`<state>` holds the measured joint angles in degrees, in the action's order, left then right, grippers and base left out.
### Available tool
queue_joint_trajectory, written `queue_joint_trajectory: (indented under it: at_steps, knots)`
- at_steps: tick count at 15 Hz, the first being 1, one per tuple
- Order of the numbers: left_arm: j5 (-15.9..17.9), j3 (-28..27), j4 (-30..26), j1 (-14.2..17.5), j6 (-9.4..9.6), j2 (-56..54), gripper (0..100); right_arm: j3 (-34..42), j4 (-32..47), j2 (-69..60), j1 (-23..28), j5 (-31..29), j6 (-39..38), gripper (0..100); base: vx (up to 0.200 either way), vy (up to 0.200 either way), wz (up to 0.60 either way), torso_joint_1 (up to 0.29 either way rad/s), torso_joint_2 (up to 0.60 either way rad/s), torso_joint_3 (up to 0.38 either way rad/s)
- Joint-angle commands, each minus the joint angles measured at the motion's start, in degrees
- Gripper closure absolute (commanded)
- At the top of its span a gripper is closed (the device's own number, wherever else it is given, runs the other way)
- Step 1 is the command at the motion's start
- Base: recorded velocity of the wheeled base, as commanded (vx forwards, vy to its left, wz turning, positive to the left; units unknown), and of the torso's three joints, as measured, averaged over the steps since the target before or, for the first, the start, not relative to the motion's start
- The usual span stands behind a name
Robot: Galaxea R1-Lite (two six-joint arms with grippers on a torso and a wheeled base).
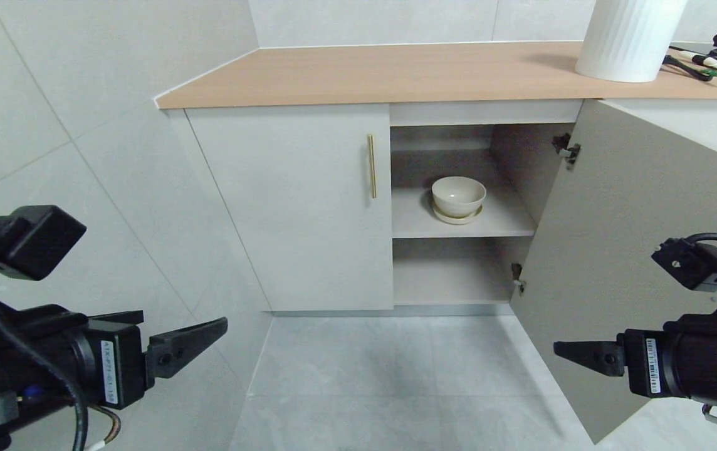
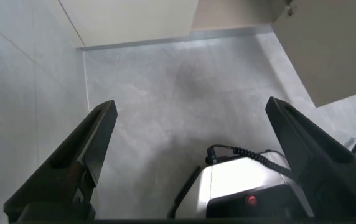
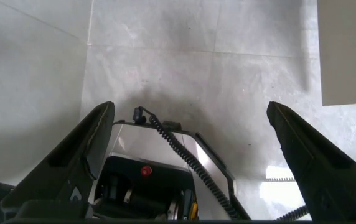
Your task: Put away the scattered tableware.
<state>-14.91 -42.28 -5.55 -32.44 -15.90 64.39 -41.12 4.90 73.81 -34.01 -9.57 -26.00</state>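
While bowl (image 1: pixel 457 193) sits mouth-up on what seems a plate (image 1: pixel 455 219) | both jaws spread, empty

Bright, even light surrounds me; the white cabinet's lower shelf (image 1: pixel 449 272) lies dim, and the white ribbed cylinder (image 1: pixel 631 37) shadows the tan wooden countertop (image 1: pixel 365 75).

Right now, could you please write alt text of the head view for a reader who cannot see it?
A cream bowl sits on a plate on the middle shelf of a cabinet whose right door stands open, under a wooden countertop. The left gripper and right gripper hang open low in the foreground, above a grey tiled floor.
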Motion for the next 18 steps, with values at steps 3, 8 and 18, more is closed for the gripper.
queue_joint_trajectory:
  at_steps: [3,8,18]
  knots:
    - [-0.03,0.00,0.10,0.01,-0.01,0.21,0,-0.01,0.02,0.01,0.00,-0.01,-0.01,0,0.000,0.000,0.00,0.000,0.00,0.000]
    - [-0.12,0.00,0.01,0.01,0.08,0.74,0,-0.01,0.11,-0.34,-0.09,0.08,0.07,0,-0.120,-0.040,0.00,0.004,0.00,0.001]
    - [-0.12,0.00,0.10,0.01,-0.01,0.74,0,0.69,-0.33,-2.18,1.84,-3.61,2.36,0,0.000,-0.200,0.00,0.003,0.00,0.003]
